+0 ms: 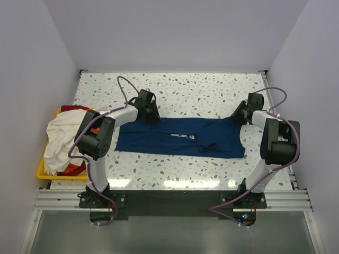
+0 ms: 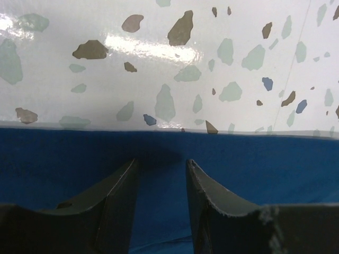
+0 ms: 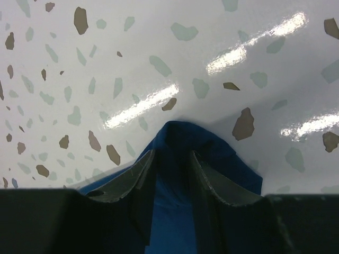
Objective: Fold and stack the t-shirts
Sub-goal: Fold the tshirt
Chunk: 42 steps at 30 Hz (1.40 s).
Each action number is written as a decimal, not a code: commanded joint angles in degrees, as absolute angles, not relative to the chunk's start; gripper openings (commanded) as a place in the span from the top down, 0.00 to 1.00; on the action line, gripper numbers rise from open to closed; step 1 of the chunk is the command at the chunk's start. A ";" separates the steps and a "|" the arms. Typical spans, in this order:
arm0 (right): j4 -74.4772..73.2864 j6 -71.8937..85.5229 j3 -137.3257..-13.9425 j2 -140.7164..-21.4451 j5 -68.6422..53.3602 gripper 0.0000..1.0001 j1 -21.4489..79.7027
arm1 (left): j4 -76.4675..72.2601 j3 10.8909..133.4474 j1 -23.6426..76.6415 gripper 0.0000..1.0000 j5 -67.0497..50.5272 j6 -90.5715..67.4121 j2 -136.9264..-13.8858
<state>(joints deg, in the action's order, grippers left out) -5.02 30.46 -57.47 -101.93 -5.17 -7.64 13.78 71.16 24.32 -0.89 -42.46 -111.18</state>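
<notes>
Navy t-shirt lies flat as a long band across the speckled table, print facing up. Left gripper rests on the shirt's far left edge, fingers apart with flat cloth beneath the gap. Right gripper sits at the far right corner, fingers narrow and straddling a raised peak of cloth; whether they clamp it cannot be told. Cream-white t-shirt and red t-shirt fill the yellow bin at the left.
</notes>
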 commanded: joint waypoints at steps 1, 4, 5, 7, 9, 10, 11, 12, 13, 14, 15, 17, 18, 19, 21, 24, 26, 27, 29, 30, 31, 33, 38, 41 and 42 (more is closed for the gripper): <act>-1.15 30.67 -56.17 -99.85 -5.98 0.66 -7.82 | 10.63 72.77 23.82 0.55 -0.88 -42.89 -111.97; -0.27 31.38 -54.68 -98.71 -7.11 0.66 -7.82 | 10.63 72.77 23.82 0.55 -0.88 -42.89 -112.24; 1.22 31.90 -54.23 -98.44 -7.47 0.66 -7.91 | 10.55 72.77 23.82 0.55 -0.88 -42.80 -112.32; 3.33 32.34 -52.57 -97.65 -8.69 0.66 -7.82 | 10.63 72.77 23.82 0.55 -0.79 -42.80 -112.41; 4.91 33.04 -51.68 -96.60 -9.23 0.67 -7.82 | 10.63 72.77 23.82 0.55 -0.79 -42.80 -112.50; 5.53 33.22 -50.64 -96.16 -9.32 0.67 -7.91 | 10.63 72.77 23.82 0.55 -0.79 -42.80 -112.59; 6.15 33.48 -50.02 -95.02 -9.32 0.67 -7.82 | 10.55 72.77 23.82 0.55 -0.62 -42.72 -112.67; 6.76 33.83 -49.49 -94.57 -9.32 0.67 -7.82 | 10.55 72.69 23.91 0.55 -0.70 -42.80 -112.68; 7.55 34.01 -48.87 -94.22 -9.23 0.67 -7.82 | 10.46 72.69 23.82 0.55 -0.70 -42.72 -112.68; 7.91 34.19 -48.69 -93.78 -9.49 0.67 -7.82 | 10.55 72.69 23.82 0.55 -0.70 -42.80 -112.76; 8.00 34.36 -48.87 -94.04 -9.84 0.68 -7.82 | 10.46 72.69 23.82 0.55 -0.70 -42.72 -112.94; 7.30 34.37 -49.39 -94.65 -10.37 0.74 -7.82 | 10.37 72.77 23.82 0.55 -0.70 -42.80 -113.03; 7.12 34.37 -49.48 -95.01 -10.72 0.76 -7.82 | 10.37 72.77 23.82 0.55 -0.79 -42.80 -113.03; 6.95 34.45 -49.48 -95.18 -10.72 0.79 -7.82 | 10.37 72.86 23.82 0.55 -0.79 -42.72 -113.11; 6.51 34.37 -49.31 -94.92 -10.02 0.87 -7.82 | 10.46 72.86 23.82 0.55 -0.79 -42.72 -113.20; 4.84 34.19 -49.13 -94.22 -8.53 0.97 -7.82 | 10.55 72.86 23.82 0.55 -0.70 -42.72 -113.29; 2.65 34.28 -48.87 -92.47 -7.56 1.00 -7.82 | 10.63 72.69 23.82 0.55 -0.53 -42.80 -113.38; 1.94 34.45 -48.78 -91.85 -7.04 1.00 -7.91 | 10.63 72.42 23.82 0.55 -0.44 -42.80 -113.38; 0.18 34.19 -48.34 -88.88 -4.58 1.00 -7.82 | 10.37 72.25 23.82 0.55 -0.35 -42.98 -113.38; -1.56 33.75 -48.17 -87.73 -3.79 1.00 -7.82 | 10.46 72.16 23.91 0.55 -0.18 -43.07 -113.47; -3.58 33.49 -48.16 -86.67 -2.91 1.00 -7.82 | 10.46 72.16 23.82 0.55 -0.18 -43.15 -113.47; -5.87 32.96 -47.73 -82.81 -1.76 1.00 -7.82 | 10.46 72.07 23.82 0.55 -0.18 -43.33 -113.73; -9.93 31.12 -46.59 -79.90 0.69 1.00 -7.82 | 10.46 72.07 23.82 0.55 -0.18 -43.77 -113.99; -10.81 30.59 -45.18 -80.50 1.93 1.00 -7.82 | 10.55 72.16 23.91 0.55 -0.18 -43.77 -114.08; -10.98 30.76 -44.57 -81.73 2.11 1.00 -7.82 | 10.55 72.16 23.82 0.55 -0.18 -43.77 -114.08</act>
<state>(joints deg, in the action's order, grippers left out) -7.57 32.21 -46.50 -80.64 -1.39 -7.62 10.68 71.18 24.27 -0.99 -42.96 -112.42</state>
